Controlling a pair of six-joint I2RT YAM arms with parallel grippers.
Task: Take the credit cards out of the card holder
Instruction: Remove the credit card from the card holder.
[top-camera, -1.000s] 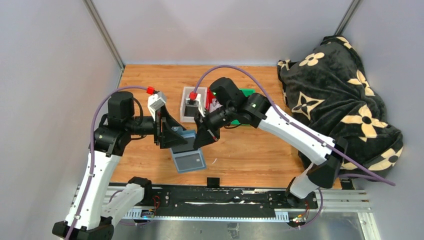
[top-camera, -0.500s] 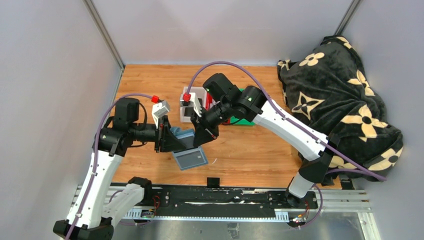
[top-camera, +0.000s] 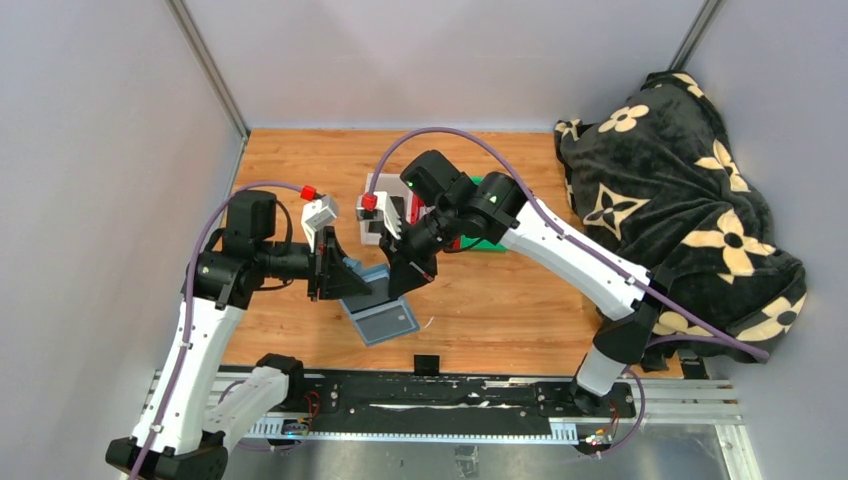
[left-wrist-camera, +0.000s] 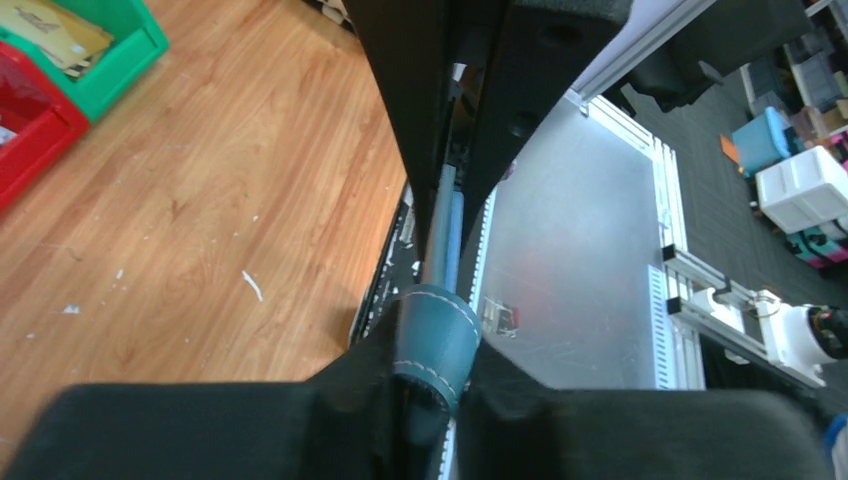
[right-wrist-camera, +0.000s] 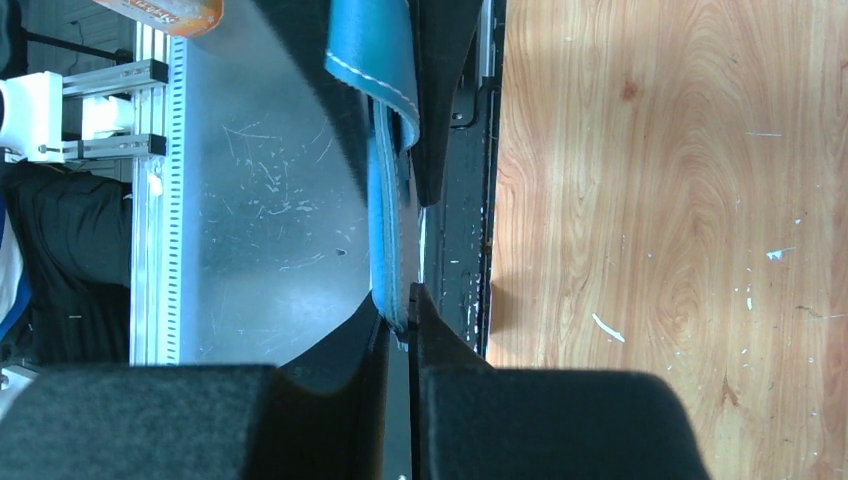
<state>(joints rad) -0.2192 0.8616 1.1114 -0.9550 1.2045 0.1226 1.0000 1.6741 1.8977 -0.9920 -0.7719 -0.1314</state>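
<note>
The slate-blue card holder (top-camera: 378, 312) hangs open between both grippers, high above the wooden table; its lower flap shows a dark pocket. My left gripper (top-camera: 338, 274) is shut on its folded upper part, and the teal stitched fold (left-wrist-camera: 436, 345) sits squeezed between that gripper's jaws (left-wrist-camera: 432, 400). My right gripper (top-camera: 404, 276) comes from the opposite side and its tips (right-wrist-camera: 404, 300) pinch the thin blue edge of a flap (right-wrist-camera: 385, 215). No credit cards can be told apart; they are hidden in the holder.
A white bin (top-camera: 372, 222), a red bin (left-wrist-camera: 30, 130) and a green bin (left-wrist-camera: 110, 50) stand behind the grippers. A black flowered blanket (top-camera: 680, 200) fills the right side. A small black block (top-camera: 427, 363) lies by the front rail.
My left gripper has closed on the card holder's upper part. That gripper shifted slightly, and the lower flap now hangs tilted.
</note>
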